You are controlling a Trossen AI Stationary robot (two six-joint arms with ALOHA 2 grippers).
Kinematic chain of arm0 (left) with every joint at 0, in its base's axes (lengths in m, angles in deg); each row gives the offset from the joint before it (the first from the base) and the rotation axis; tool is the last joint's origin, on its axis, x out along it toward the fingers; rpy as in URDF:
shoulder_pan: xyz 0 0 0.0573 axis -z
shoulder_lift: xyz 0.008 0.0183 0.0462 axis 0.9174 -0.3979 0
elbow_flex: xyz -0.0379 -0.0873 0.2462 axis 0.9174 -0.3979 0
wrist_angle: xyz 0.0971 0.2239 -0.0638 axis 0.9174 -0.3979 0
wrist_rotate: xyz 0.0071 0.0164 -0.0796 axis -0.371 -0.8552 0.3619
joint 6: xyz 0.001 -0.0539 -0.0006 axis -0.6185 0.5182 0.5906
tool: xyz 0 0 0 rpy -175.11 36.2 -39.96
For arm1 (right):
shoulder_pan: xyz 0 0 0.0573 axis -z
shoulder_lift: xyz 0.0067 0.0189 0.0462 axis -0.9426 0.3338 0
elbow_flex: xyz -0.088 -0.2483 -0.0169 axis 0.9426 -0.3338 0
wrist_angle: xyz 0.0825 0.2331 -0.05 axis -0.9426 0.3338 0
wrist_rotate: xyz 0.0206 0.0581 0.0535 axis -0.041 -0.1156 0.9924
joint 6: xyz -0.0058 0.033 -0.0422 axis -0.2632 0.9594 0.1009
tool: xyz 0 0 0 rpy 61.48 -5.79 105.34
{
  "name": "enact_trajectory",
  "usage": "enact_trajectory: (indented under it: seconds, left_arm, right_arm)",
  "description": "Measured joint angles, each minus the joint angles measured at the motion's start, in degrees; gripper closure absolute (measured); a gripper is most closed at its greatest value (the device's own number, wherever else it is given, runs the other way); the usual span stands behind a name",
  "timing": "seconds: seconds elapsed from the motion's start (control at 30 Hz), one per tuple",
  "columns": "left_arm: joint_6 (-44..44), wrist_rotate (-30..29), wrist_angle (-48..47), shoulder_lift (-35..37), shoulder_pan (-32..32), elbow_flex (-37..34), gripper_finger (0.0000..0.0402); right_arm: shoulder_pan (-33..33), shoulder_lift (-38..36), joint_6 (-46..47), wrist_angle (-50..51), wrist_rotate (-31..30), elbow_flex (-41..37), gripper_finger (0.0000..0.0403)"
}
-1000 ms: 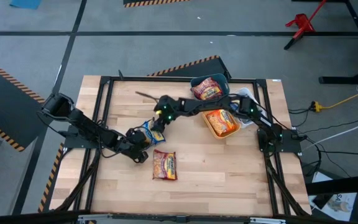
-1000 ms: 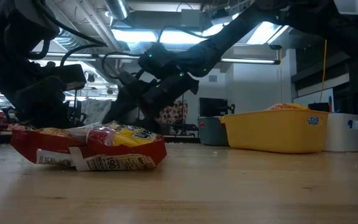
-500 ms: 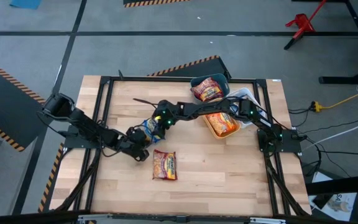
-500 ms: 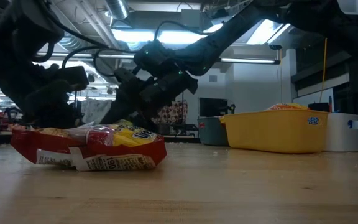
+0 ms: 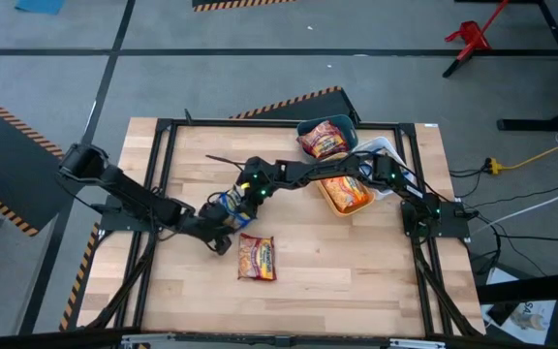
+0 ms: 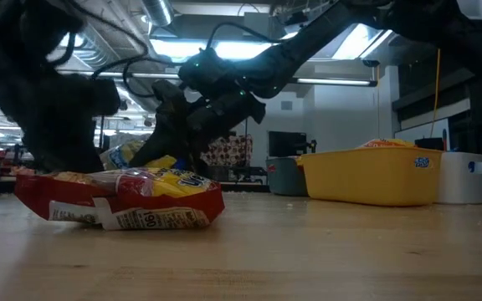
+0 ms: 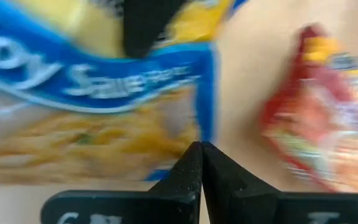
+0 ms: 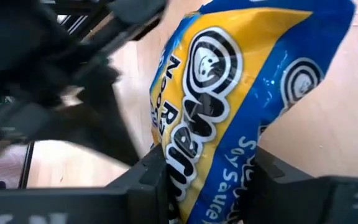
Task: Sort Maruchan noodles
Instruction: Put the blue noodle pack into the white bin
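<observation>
A blue-and-yellow packet (image 5: 227,203) is being held just above the middle of the counter (image 5: 337,262), where both arms are meeting; in the right wrist view the right hand (image 8: 207,171) is seen clamped on this packet (image 8: 241,93), the wrapper being pinched between its two fingers; the left hand (image 5: 223,233) is placed just beside the same packet, and in the left wrist view its fingers (image 7: 188,174) are seen pressed together, tip against tip, with the packet (image 7: 98,106) lying close in front of them rather than being gripped. A dark red packet (image 5: 257,257) is lying flat on the wood just nearer the front edge, touched by neither hand; it is also being shown large in the low view (image 6: 120,199). Further right an orange packet is resting in the yellow bin (image 5: 329,204), another packet is resting in the teal bin (image 5: 347,124), and a white bin (image 5: 386,147) is standing beside them. The step in hand is judged to be the carrying-off of the blue-and-yellow packet by the right arm, possibly following a transfer between the arms; the next move is judged to call for the left hand being kept clear, the packet being lifted over the bin walls and released in the bin reserved for its colour, probably the white one; the red packet is being left for afterwards.
</observation>
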Motion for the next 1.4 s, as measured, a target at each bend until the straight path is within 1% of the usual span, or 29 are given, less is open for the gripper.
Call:
enact_trajectory:
  seconds: [0.1,0.3,0.43,0.53,0.7,0.8,0.87,1.07,1.17,1.3,1.4]
  left_arm:
    - [0.0,2.2,-0.3,4.1,0.0,0.1,0.0402]
    - [0.0,2.3,-4.1,14.4,0.0,0.2,0.0402]
    - [0.0,0.3,-4.9,21.7,0.0,0.2,0.0402]
    - [-0.5,-2.2,-4.8,26.7,0.0,0.3,0.0402]
    - [-3.6,-6.5,-4.9,33.5,0.0,0.3,0.0402]
    - [-5.8,-8.4,-4.9,36.3,0.0,0.3,0.0402]
    - [-7.0,-9.3,-5.0,37.7,0.0,0.3,0.0401]
    - [-7.9,-9.5,-5.3,39.1,0.0,0.3,0.0401]
    - [-7.9,-9.5,-5.3,39.1,0.0,0.3,0.0401]
    - [-8.0,-9.5,-5.5,39.1,0.0,0.3,0.0401]
    - [-7.9,-9.5,-5.6,39.1,0.0,0.3,0.0401]
  right_arm:
    - [0.4,0.0,0.1,0.1,0.5,0.0,0.0285]
    - [2.3,-0.7,0.1,1.3,4.0,-0.2,0.0302]
    - [5.0,-2.3,1.6,1.4,6.9,-0.3,0.0292]
    - [7.4,-4.9,2.5,2.0,10.4,-0.3,0.029]
    - [12.2,-10.1,2.0,5.3,19.2,-0.2,0.0299]
    - [15.3,-14.0,-1.0,11.2,23.3,-0.2,0.0296]
    - [17.3,-16.4,-4.4,17.1,23.9,-0.2,0.029]
    - [23.1,-24.6,-20.6,41.1,21.8,-0.1,0.0287]
    - [26.1,-28.3,-27.3,50.9,20.8,-0.5,0.029]
    - [30.4,-34.1,-33.4,59.6,20.8,-3.6,0.0289]
    - [34.1,-39.0,-36.1,63.6,20.8,-8.7,0.0287]
